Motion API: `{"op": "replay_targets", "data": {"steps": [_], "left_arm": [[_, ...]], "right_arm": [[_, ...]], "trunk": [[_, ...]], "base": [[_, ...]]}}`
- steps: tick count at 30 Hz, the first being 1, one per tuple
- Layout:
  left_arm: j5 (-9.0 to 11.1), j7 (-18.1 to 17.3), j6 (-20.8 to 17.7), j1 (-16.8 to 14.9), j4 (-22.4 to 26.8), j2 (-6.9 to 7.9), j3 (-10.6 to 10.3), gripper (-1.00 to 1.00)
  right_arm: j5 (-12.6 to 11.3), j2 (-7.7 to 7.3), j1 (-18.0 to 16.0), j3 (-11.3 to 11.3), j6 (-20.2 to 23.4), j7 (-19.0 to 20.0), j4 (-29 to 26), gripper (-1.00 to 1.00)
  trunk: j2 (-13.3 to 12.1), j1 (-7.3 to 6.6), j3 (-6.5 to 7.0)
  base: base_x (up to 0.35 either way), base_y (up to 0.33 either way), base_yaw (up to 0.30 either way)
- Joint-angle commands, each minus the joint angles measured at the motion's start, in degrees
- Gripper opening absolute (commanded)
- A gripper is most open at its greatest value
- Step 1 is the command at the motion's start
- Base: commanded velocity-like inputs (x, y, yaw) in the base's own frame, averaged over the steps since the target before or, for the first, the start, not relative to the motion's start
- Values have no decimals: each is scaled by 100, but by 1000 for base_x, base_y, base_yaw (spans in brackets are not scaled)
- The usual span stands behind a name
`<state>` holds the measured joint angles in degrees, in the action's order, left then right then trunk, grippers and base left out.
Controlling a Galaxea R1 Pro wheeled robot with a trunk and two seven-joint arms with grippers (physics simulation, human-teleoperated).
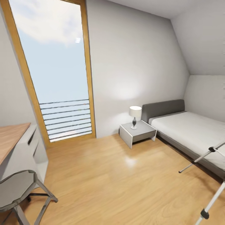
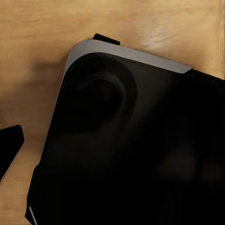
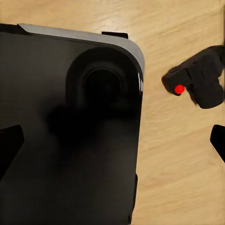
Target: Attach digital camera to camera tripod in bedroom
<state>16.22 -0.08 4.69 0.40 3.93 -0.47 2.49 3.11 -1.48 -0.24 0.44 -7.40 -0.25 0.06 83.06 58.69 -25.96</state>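
Location: bedroom, light wood floor (image 1: pixel 106 181).

Finding 1. The digital camera (image 3: pixel 197 82) lies on the floor just beside my own dark base (image 3: pixel 70 131), apart from it, with the red dot facing up. It is not held and not mounted.

Finding 2. The camera tripod (image 1: pixel 203 156) shows in the head view at the right edge, silver legs only, standing close to the bed (image 1: pixel 190 131). Its head is out of frame, so the mounting plate cannot be assessed.

Finding 3. My right tool (image 3: pixel 112 140) is spread wide, one fingertip (image 3: pixel 9 145) at each edge of its wrist view, with nothing between them. It hangs over the base, and the camera sits off to one side of its line.

Finding 4. My left tool (image 2: pixel 112 150) shows one fingertip (image 2: pixel 10 145) against the floor. The other is lost against the dark base, so I cannot tell how it stands.

Assessment: the step in hand is the pickup. Recommended:
- Shift the right tool sideways until the camera sits centred between the fingers.
- Turn the wrist so the pads meet the flat sides of the body, not the lens bulge.
- Descend straight and close low on the body, keeping the underside free for the tripod.
- Stay clear of the base edge during the reach.
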Motion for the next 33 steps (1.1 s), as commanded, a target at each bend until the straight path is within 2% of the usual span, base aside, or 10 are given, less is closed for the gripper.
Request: {"op": "replay_targets", "data": {"steps": [1, 7, 16, 33], "left_arm": [[14, -1, 5, 5, 11, -3, 26, 100], [13, -1, 5, 4, 11, 1, 24, 100], [13, 1, 5, 5, 11, 3, 23, 100], [13, 6, 5, 6, 11, 3, 23, 100]], "right_arm": [[32, 2, -2, 4, -12, -4, 3, 100], [32, 7, -2, 8, 1, -1, 3, 100], [32, 6, -2, 9, 2, -1, 3, 100], [38, -1, -2, 17, -7, -1, 3, 100]], "trunk": [[2, 3, -4], [2, 3, -4], [2, 3, -4], [2, 3, -4]], "base": [[301, 0, -210], [207, 0, -232], [30, 0, -235], [1, 0, -30]]}}
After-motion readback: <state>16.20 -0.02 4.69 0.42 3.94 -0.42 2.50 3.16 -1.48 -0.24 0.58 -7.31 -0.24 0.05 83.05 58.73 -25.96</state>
